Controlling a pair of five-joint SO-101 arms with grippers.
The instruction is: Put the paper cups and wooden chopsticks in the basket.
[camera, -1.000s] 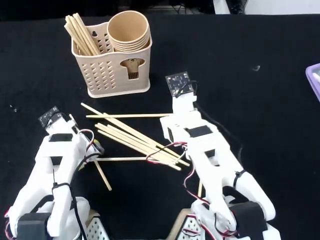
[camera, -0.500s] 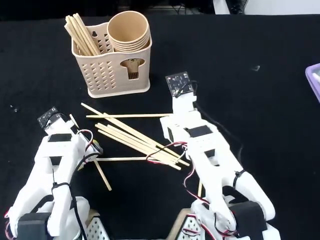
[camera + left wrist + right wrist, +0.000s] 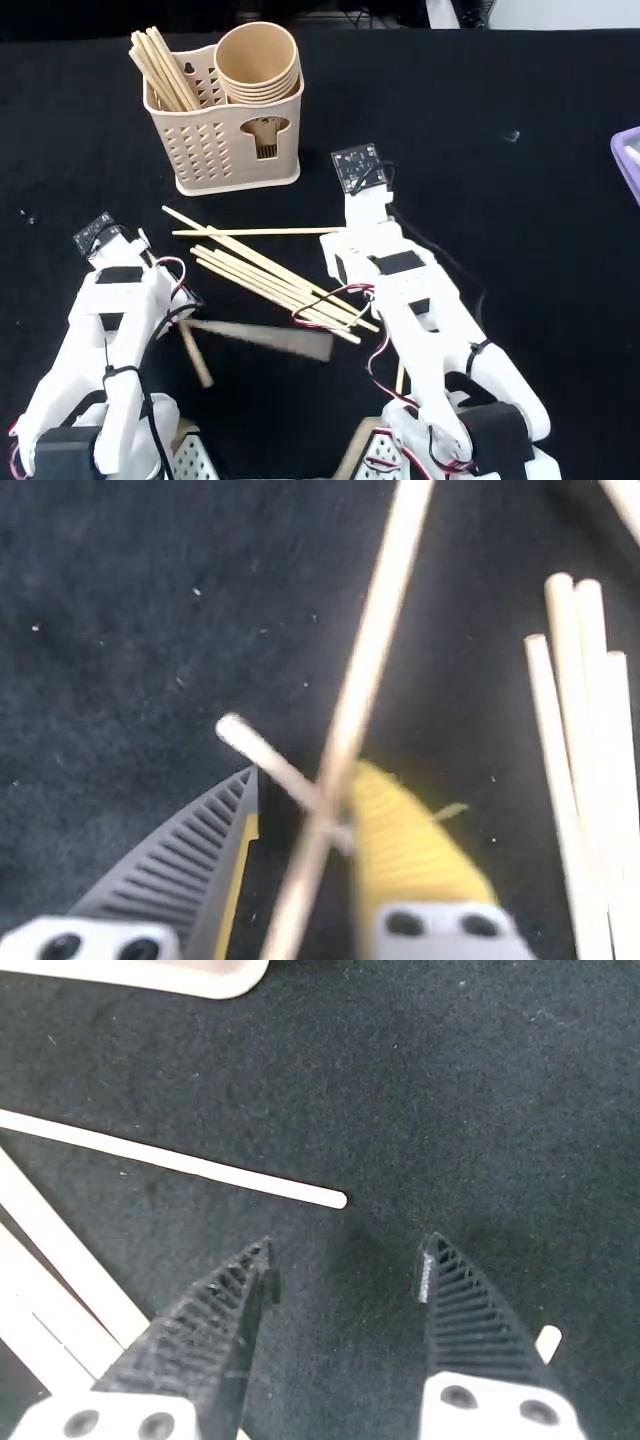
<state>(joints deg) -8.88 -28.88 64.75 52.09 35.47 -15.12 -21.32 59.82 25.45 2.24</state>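
The beige basket (image 3: pixel 225 150) stands at the back left, holding stacked paper cups (image 3: pixel 258 62) and several wooden chopsticks (image 3: pixel 165 68). Several loose chopsticks (image 3: pixel 275 278) lie fanned on the black table between the arms. My left gripper (image 3: pixel 300 802) is closing around two crossed chopsticks (image 3: pixel 350 705); in the high view they show blurred (image 3: pixel 258 337) beside the left arm (image 3: pixel 120 300). My right gripper (image 3: pixel 348 1255) hangs open over bare cloth, just short of the tip of one lone chopstick (image 3: pixel 170 1160).
The basket's corner (image 3: pixel 150 972) lies ahead of the right gripper. A purple object (image 3: pixel 628 155) sits at the table's right edge. A chopstick end (image 3: pixel 546 1341) lies by the right finger.
The two chopsticks at the left gripper have shifted and now blur; the long one's far end swung toward the front of the table. The right arm has not moved.
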